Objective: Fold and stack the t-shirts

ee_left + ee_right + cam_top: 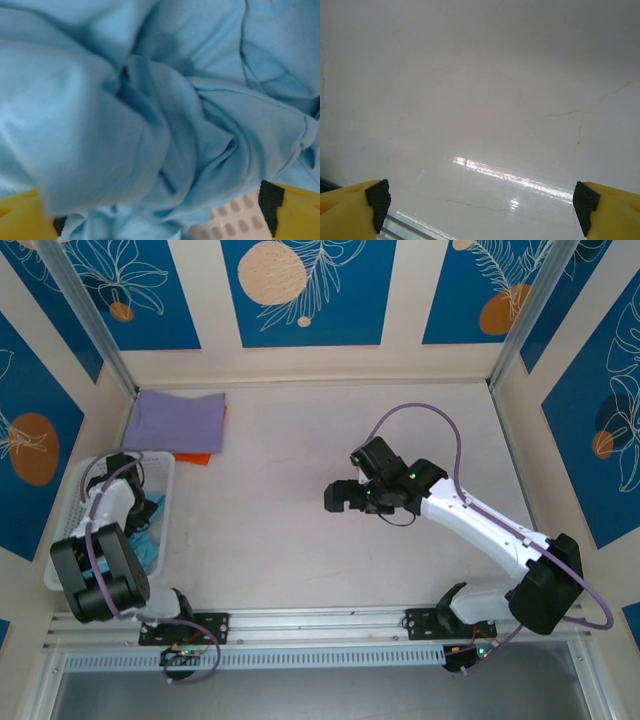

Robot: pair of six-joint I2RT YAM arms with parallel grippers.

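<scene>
Down in the basket (167, 472) at left, the left gripper (159, 212) gapes over the crumpled blue tee (150, 100), the right gripper (480, 202) hangs open above the table (290, 560), and the lavender tee (180, 420) lies folded far left.

My arms (480, 525): white links, black joints, green lights.
Cables (420, 405): purple loops, I see.
Claw fingers (345, 212): yellow, black pads (379, 197).

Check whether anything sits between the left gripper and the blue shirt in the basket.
Nothing visible does. The open left gripper hangs right over the crumpled blue shirt inside the basket, with cloth reaching between its fingers.
</scene>
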